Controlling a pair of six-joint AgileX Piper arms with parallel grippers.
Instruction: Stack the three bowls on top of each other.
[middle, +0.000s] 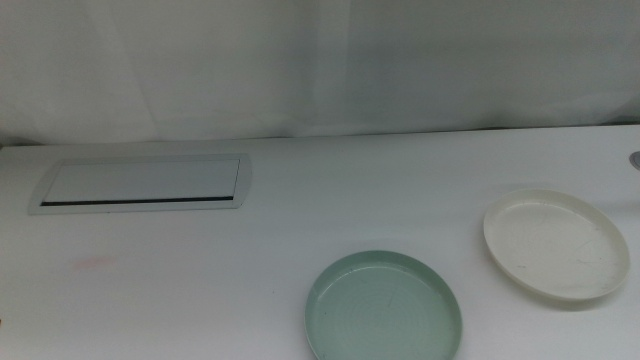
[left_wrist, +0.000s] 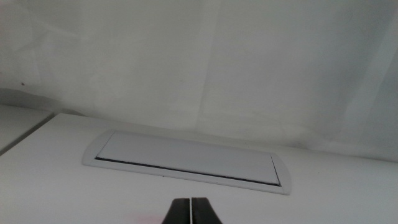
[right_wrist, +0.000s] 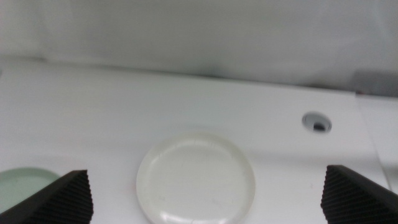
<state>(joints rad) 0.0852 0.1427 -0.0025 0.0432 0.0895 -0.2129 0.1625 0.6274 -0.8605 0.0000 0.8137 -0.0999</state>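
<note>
The mint green bowl (middle: 385, 305) sits on the white table near the front, right of centre. The cream-white bowl (middle: 557, 245) sits to its right, apart from it. The grey bowl is out of view. My right gripper (right_wrist: 205, 174) is open wide above the table, with the cream-white bowl (right_wrist: 196, 177) showing between its jaws and an edge of the mint green bowl (right_wrist: 25, 180) beside one jaw. My left gripper (left_wrist: 191, 211) is shut and empty, facing the far left of the table. Neither gripper shows in the middle view.
A flat white rectangular panel with a dark slot (middle: 140, 183) lies at the back left and also shows in the left wrist view (left_wrist: 186, 158). A small round hole (right_wrist: 317, 122) is in the table beyond the cream-white bowl. A white backdrop closes the back.
</note>
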